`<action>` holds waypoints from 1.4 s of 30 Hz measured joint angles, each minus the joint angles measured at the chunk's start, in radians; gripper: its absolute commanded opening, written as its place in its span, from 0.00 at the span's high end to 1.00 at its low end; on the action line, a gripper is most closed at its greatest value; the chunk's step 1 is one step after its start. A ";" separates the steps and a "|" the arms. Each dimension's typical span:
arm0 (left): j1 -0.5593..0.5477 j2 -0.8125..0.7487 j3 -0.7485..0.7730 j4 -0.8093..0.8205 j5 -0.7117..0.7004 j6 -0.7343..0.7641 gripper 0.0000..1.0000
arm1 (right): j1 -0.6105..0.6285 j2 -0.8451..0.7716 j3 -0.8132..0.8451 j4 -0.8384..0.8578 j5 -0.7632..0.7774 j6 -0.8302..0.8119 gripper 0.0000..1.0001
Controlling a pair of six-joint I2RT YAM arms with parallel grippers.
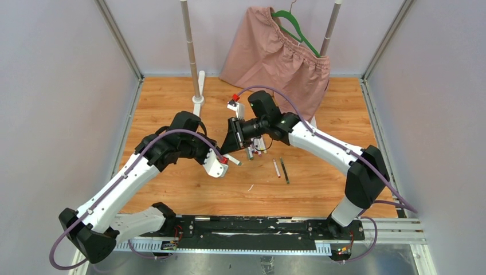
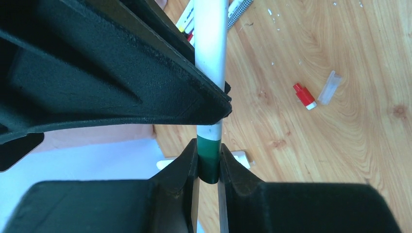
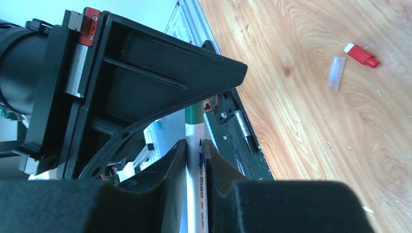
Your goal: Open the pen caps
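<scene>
My left gripper [image 2: 209, 154] is shut on the dark green cap [image 2: 209, 165] of a white pen [image 2: 210, 53]. My right gripper [image 3: 195, 145] is shut round the same pen's printed white barrel [image 3: 198, 170], a short way from the green cap [image 3: 193, 114]. The two grippers meet tip to tip above the table's middle [image 1: 230, 153]. A loose red cap [image 2: 304, 95] and a clear cap [image 2: 330, 87] lie on the wood. Several more pens [image 1: 256, 146] lie bunched under the right wrist. Two pens [image 1: 281, 169] lie apart to the right.
A pink skirt [image 1: 275, 57] on a green hanger [image 1: 298, 31] hangs at the back between two grey posts [image 1: 191, 51]. The left post's white foot [image 1: 198, 103] stands on the wooden table [image 1: 321, 189]. Grey walls close in both sides.
</scene>
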 measured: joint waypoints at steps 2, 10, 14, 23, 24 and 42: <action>0.000 -0.003 0.000 -0.001 -0.004 -0.005 1.00 | 0.000 0.000 -0.010 0.032 -0.001 0.026 0.81; 0.000 0.001 0.000 -0.010 -0.038 -0.021 1.00 | 0.000 0.003 -0.047 0.109 -0.006 0.082 0.99; -0.003 0.021 0.000 -0.009 -0.065 -0.027 1.00 | 0.000 0.003 -0.076 0.143 -0.007 0.090 0.74; -0.009 0.045 0.000 -0.003 -0.110 -0.035 1.00 | 0.000 -0.019 -0.188 0.237 -0.019 0.139 0.71; -0.009 0.046 0.000 0.004 -0.115 -0.037 1.00 | 0.000 -0.020 -0.191 0.248 -0.020 0.146 0.74; 0.021 0.083 -0.029 0.151 -0.066 -0.029 1.00 | 0.000 -0.127 -0.277 0.287 0.108 0.147 1.00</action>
